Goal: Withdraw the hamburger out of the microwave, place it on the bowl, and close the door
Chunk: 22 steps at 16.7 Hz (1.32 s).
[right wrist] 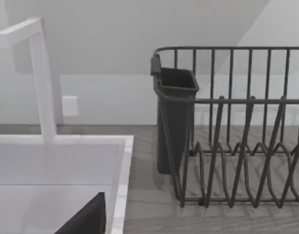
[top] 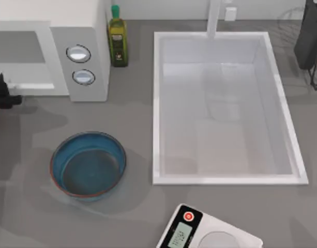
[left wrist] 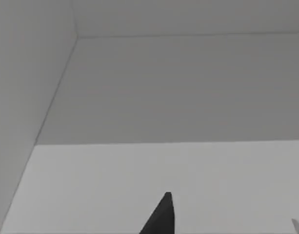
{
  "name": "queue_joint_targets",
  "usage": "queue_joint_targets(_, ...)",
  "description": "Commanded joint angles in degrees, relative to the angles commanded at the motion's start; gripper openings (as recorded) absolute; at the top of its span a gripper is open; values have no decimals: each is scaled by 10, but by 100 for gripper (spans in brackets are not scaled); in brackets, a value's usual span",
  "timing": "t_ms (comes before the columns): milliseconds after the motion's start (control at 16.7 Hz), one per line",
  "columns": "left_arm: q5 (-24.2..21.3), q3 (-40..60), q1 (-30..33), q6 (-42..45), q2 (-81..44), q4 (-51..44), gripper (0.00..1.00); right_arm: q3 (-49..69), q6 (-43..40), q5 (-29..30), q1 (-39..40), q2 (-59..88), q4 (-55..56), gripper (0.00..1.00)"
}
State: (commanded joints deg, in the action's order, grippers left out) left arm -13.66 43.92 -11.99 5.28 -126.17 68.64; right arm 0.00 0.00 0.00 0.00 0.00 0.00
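Microwave [top: 49, 51] sitting at the top view's back left corner, two round knobs on its grey panel, cavity facing the front of the table. Left gripper [top: 3, 93] showing as a dark shape at the far left edge, right at the mouth of that cavity, with a sliver of orange just below it; cannot tell whether its fingers are apart or together, or what that orange bit is. Looking through the left wrist camera at plain white inner walls and floor, one dark fingertip [left wrist: 161, 214] poking in at the edge. Bowl [top: 88, 164] resting empty on the grey table [top: 132, 217] in front of the microwave, well apart from the left gripper. Oil bottle [top: 117, 42] standing just beside the microwave, between it and the white sink [top: 228, 108]. Scale [top: 207, 231] lying near the front edge. Right arm out of the top view, its wrist camera facing a dark dish rack [right wrist: 237, 131] beside the sink.
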Motion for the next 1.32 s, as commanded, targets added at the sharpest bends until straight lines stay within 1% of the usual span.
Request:
queue_joint_targets(480,2,8,-1,1,167,-179,0,0,0,0,0,0,0,100)
queue_joint_targets(600,2,9,-1,1,186,-198,0,0,0,0,0,0,0,100)
queue_joint_targets(960,6,11,3,-3,185,-203,0,0,0,0,0,0,0,100)
queue_joint_targets(1140,32,43,29,-53,179,-254,0,0,0,0,0,0,0,100)
queue_joint_targets(1320,80,100,79,-157,166,-360,0,0,0,0,0,0,0,100)
